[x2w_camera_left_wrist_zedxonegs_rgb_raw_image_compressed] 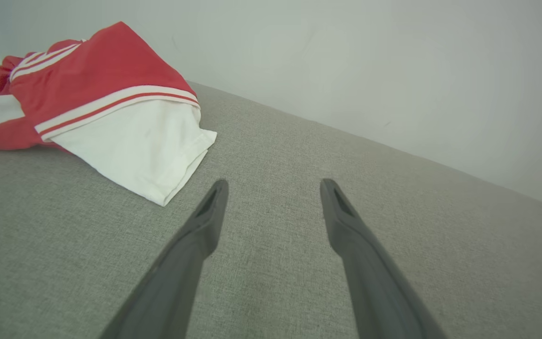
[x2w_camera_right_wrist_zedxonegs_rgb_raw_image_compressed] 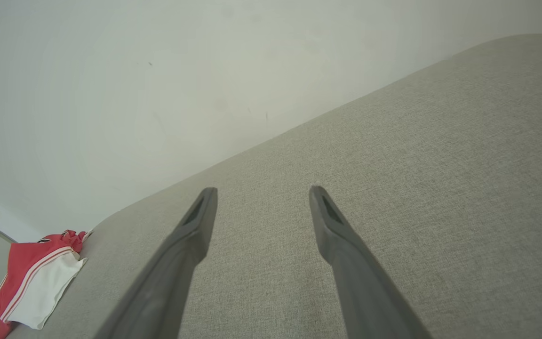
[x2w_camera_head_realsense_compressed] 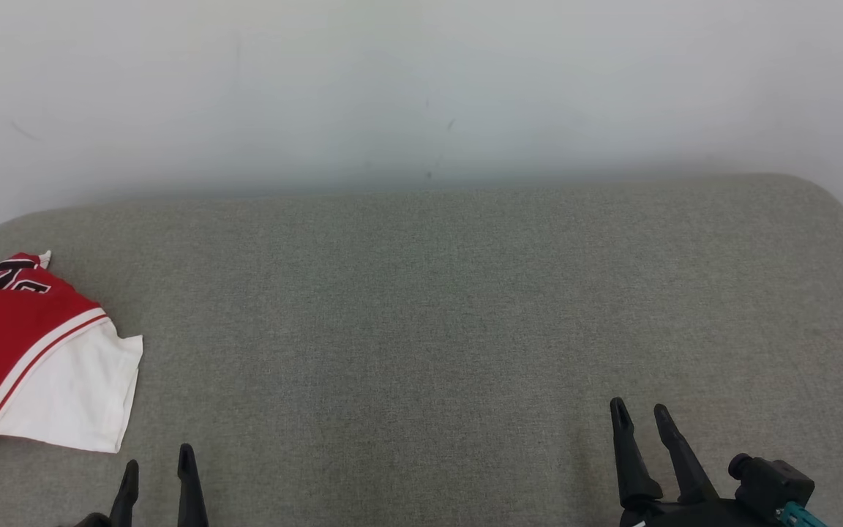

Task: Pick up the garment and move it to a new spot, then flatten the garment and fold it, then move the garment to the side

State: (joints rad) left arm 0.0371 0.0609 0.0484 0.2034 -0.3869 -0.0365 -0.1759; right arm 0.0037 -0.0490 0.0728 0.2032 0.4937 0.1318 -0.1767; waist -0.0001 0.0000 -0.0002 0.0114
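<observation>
The red-and-white jersey (x2w_camera_head_realsense_compressed: 34, 359) is lying folded, it seems, set aside at the grey upholstered top's (x2w_camera_head_realsense_compressed: 421, 307) left edge. The left gripper (x2w_camera_head_realsense_compressed: 159, 454) and right gripper (x2w_camera_head_realsense_compressed: 639, 404) are hanging spread and empty.

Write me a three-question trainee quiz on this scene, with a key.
1. True or false: the left gripper is open and holds nothing.
2. The red-and-white jersey lies on the grey cushion at: A) the robot's left end; B) the middle; C) the robot's right end.
3. Fill in: the right gripper has its jaws ____.
Key: 1 true; 2 A; 3 open.
</observation>
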